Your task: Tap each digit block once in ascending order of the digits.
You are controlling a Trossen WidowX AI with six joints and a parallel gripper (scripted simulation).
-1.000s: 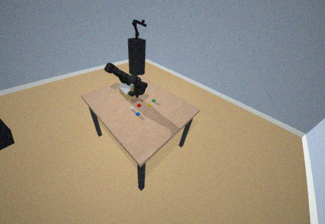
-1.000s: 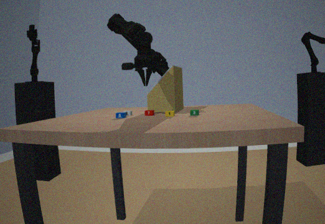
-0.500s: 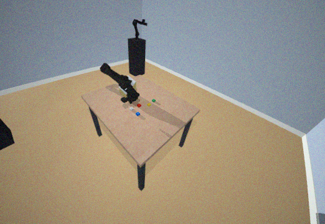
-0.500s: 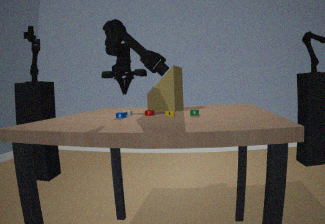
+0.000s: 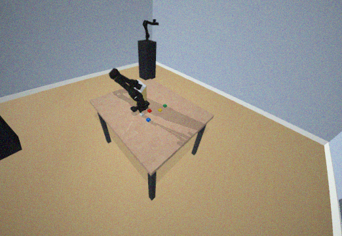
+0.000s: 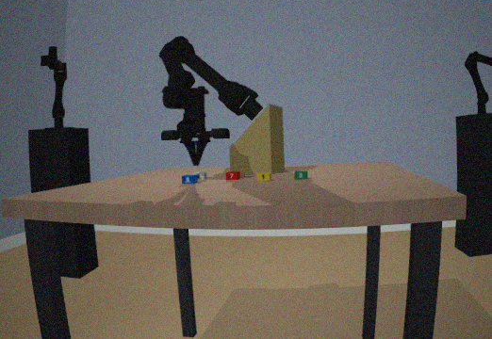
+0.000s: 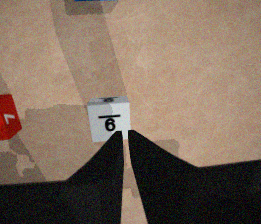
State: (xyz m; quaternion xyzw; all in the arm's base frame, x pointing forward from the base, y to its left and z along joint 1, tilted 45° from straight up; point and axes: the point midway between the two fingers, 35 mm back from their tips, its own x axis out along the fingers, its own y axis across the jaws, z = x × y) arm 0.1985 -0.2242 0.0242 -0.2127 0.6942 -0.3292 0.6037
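From where I stand, the arm [image 5: 124, 82] [image 6: 207, 72] reaches up from the wedge [image 5: 143, 92] [image 6: 277, 143], bends over at the top and points its tool [image 5: 141, 111] [image 6: 196, 164] [image 7: 125, 136] straight down at the tabletop [image 5: 157, 149] [image 6: 330, 211] [image 7: 201, 75]. The tool is pressed together, its two tips leaving only a thin slit, and it's pinching nothing.

The white block [image 5: 141, 114] [image 6: 203, 176] [image 7: 110, 118] sits right below the tips. In the exterior view there's air between them and it. Seen from the wrist, the tips overlap its near right corner, with most of its top just ahead and to the left. That top has a digit with a bar alongside; it looks like a 6 from here, but turned around it would be a 9.

The red block [image 5: 149, 111] [image 6: 233, 175] [image 7: 1, 117], a 7, lies off to the left of the tool in the wrist view. The blue block [image 5: 148, 120] [image 6: 189, 179] [image 7: 96, 1] is farther ahead of it; I can't make out its digit surely. In the exterior view, right of the tool and past the red one, come the yellow block [image 5: 160, 110] [image 6: 264, 177], a 1, then the green block [image 5: 164, 105] [image 6: 301, 175], apparently a 3.
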